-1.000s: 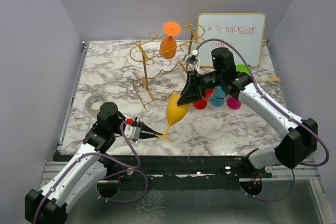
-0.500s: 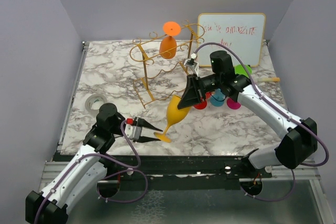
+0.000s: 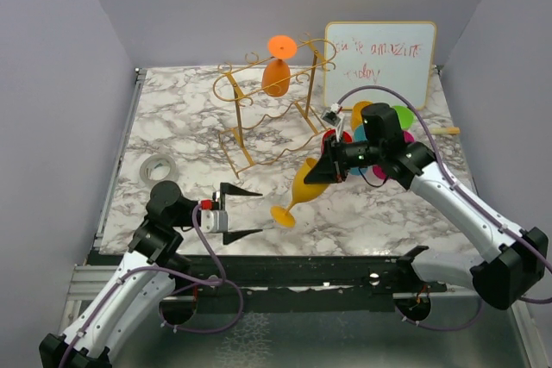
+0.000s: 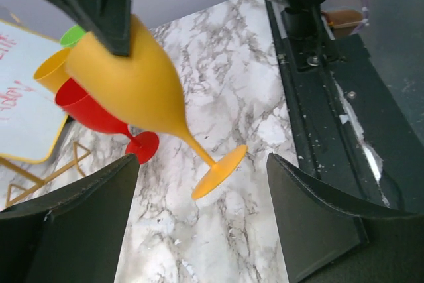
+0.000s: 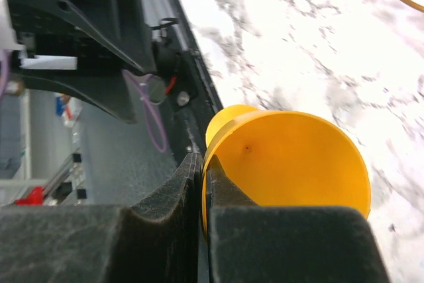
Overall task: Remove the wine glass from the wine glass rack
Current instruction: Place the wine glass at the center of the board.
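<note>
Right jaws on one yellow glass (image 3: pixel 304 190)

- Robot lab test cell here: plain lavender walls (image 3: pixel 52 84) box in a marble-print tabletop (image 3: pixel 172 118).
- Left arm (image 3: pixel 129 286) and right arm (image 3: pixel 466 208) sit on a black metal rail (image 3: pixel 302 269) at the tabletop's near edge, purple cables (image 3: pixel 211 252) looping.
- A whiteboard (image 3: pixel 379 62) is propped at the far right corner.
</note>
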Controlling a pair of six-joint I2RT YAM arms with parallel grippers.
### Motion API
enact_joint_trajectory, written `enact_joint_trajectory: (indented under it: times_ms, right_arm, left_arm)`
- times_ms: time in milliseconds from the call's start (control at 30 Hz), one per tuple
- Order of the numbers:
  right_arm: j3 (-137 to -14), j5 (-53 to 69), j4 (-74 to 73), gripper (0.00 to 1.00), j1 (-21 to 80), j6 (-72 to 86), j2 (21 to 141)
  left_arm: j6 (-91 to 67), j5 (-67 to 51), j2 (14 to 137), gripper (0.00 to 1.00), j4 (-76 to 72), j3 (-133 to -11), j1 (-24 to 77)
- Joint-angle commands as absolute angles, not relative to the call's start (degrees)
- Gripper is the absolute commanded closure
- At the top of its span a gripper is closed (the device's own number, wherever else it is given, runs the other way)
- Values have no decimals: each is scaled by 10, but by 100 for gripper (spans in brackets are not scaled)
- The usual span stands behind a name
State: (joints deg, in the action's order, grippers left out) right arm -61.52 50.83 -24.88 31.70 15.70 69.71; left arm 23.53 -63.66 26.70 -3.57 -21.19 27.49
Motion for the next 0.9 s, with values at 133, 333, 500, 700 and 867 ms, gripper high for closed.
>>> enact_joint_trajectory:
  times_ms: [133, 333, 500, 700, 867]
  right_arm:
    - [-558, 229, -346, 99, 318, 162, 597]
    - [-544, 17, -403, 99, 318, 163, 571]
    - [-550, -118, -420, 99, 318, 190, 580]
    - [-534, -197, -389, 99, 318, 226, 588]
    - [-543, -197, -373, 99, 319, 231, 617]
  left_arm:
    - [210, -534, 257, 15, -52, -204, 271]
    - [211, -472, 243, 1, -50, -201, 268]
    - [207, -464, 233, 1, -48, -198, 268]
    - [209, -447, 231, 1, -39, -199, 267]
    - [212, -431, 239, 1, -31, -200, 267]
